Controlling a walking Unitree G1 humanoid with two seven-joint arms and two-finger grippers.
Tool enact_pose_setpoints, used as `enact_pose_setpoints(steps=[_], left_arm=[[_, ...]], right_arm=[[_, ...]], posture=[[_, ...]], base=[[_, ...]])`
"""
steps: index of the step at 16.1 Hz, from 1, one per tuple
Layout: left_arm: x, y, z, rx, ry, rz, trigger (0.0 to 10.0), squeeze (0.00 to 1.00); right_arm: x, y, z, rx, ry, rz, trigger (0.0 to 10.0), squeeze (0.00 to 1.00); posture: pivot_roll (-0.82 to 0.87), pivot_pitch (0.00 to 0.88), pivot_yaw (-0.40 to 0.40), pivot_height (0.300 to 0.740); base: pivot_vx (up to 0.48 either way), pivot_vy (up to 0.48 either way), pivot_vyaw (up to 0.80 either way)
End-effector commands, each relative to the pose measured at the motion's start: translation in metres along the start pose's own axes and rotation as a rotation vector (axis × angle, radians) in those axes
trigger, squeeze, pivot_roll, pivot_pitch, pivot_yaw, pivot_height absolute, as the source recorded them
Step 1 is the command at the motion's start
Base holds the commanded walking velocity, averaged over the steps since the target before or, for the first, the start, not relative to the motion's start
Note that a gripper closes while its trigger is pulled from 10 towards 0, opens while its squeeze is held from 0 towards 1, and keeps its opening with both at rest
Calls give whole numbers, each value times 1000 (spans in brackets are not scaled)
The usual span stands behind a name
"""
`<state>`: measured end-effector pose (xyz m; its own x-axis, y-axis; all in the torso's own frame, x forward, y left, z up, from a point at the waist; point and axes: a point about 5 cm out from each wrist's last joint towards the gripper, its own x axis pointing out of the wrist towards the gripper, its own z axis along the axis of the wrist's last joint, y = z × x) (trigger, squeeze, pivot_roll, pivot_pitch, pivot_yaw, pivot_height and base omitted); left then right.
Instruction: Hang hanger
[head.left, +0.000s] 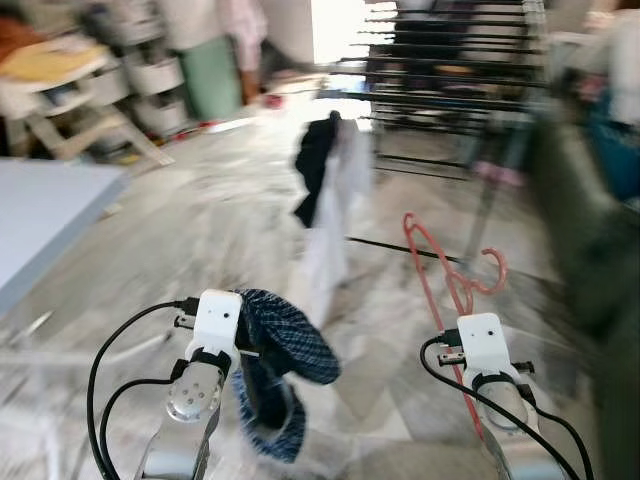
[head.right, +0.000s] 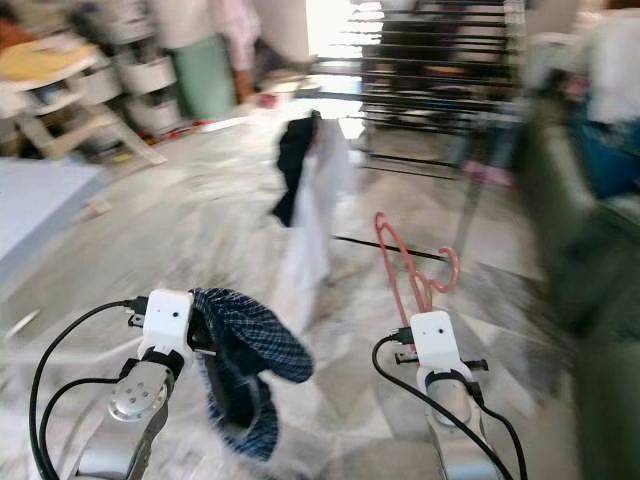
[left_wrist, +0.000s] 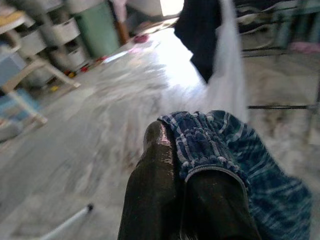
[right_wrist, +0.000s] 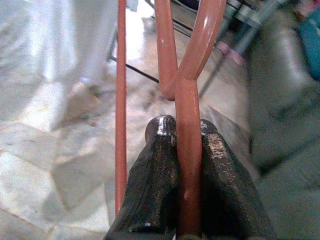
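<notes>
Clamped betw. right gripper jaws, red hanger

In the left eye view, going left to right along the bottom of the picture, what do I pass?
Left gripper → blue checked cloth it holds → red hanger held by the right gripper.

I saw a salmon-red hanger pinched between glossy black fingers, a navy, white-checked cloth, and at twelve o'clock a white-and-black garment above grey-veined marble floor.
</notes>
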<state>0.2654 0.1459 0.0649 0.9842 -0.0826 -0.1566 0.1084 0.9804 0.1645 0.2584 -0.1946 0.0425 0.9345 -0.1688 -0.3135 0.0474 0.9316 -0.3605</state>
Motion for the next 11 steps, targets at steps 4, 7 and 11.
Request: enact_pose_setpoints(steps=[4, 7, 11], left_arm=[[2, 0, -1, -10, 2, -11, 10000, 0], [2, -1, -2, -10, 2, -13, 10000, 0], [2, 2, -4, -4, 10, 28, 10000, 0]], right_arm=[[2, 6, 11, 7, -44, 21, 10000, 0], [3, 8, 11, 0, -50, 35, 10000, 0], [3, 15, 15, 4, -77, 90, 10000, 0]], posture=[[-92, 21, 59, 740], [-89, 19, 57, 740], [-84, 16, 52, 740]], base=[[0, -384, 800], [0, -381, 558], [0, -61, 0]])
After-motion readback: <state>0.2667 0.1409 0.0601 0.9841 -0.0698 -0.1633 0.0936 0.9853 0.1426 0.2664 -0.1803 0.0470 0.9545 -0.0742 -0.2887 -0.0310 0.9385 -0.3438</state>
